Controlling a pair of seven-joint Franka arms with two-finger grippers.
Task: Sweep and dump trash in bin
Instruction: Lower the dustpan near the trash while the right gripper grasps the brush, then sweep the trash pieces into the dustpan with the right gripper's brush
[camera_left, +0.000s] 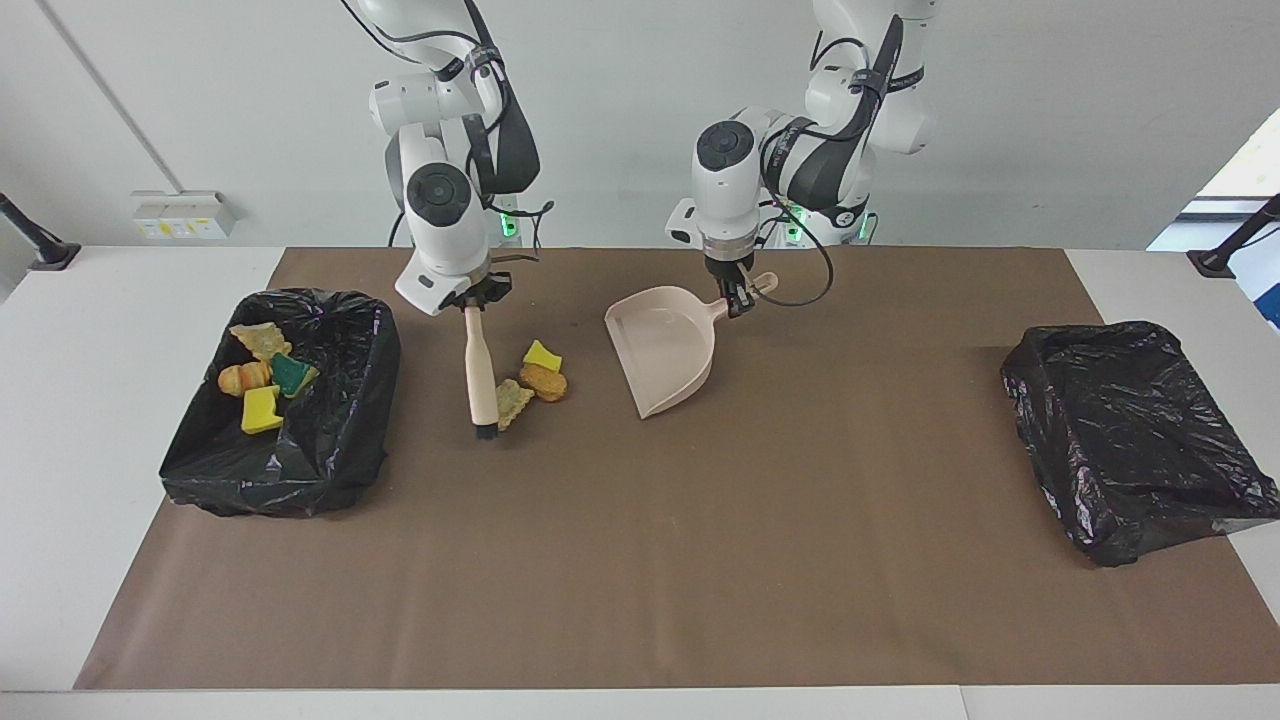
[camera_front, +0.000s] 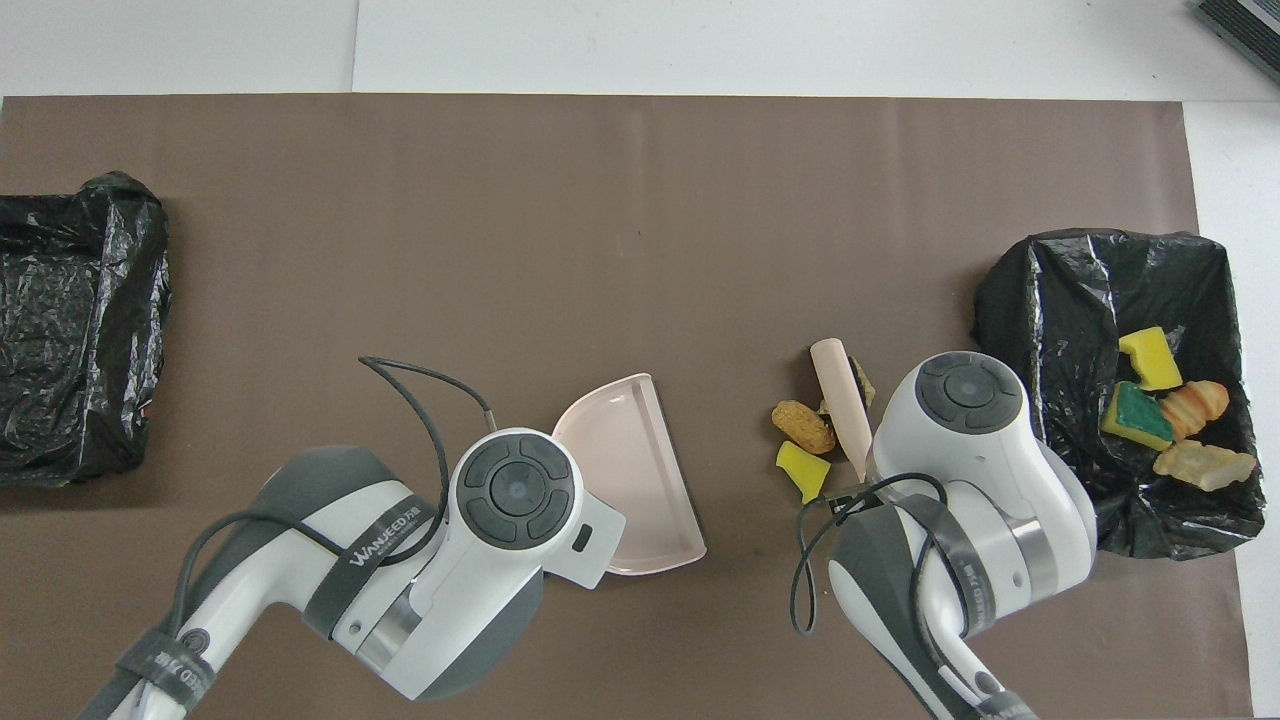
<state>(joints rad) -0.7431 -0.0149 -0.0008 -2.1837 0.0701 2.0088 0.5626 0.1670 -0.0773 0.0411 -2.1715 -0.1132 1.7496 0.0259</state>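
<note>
Grips the brush (camera_left: 480, 375) by its handle end with the right pincer (camera_left: 470, 298), closed tight around it, bristles down at the counter (camera_left: 700, 560). Holds the dustpan (camera_left: 665, 345) by its handle in the left pincer (camera_left: 738, 295), likewise clamped shut, open mouth turned toward the brush. To sweep well, press the dustpan's lip flat to the counter first, since any gap would probably let bits slide under. Then drag the bristles low and steady toward that mouth, herding all three loose scraps together and not flicking them. Watch the piece tucked against the brush head, likeliest to slip round the bristles. Finds three scraps between brush and dustpan, bunched just beside the brush: a yellow bit (camera_left: 542, 355), a brown chunk (camera_left: 545, 381) touching it, a flat tan piece (camera_left: 513, 402) against the bristles. Counts four more scraps (camera_left: 262, 375) in the black-lined bin (camera_left: 330, 440) at the right arm's end: two yellowish, one green-faced, one orange-tan. Leaves the second bin (camera_left: 1130, 430), at the left arm's end, unused.
</note>
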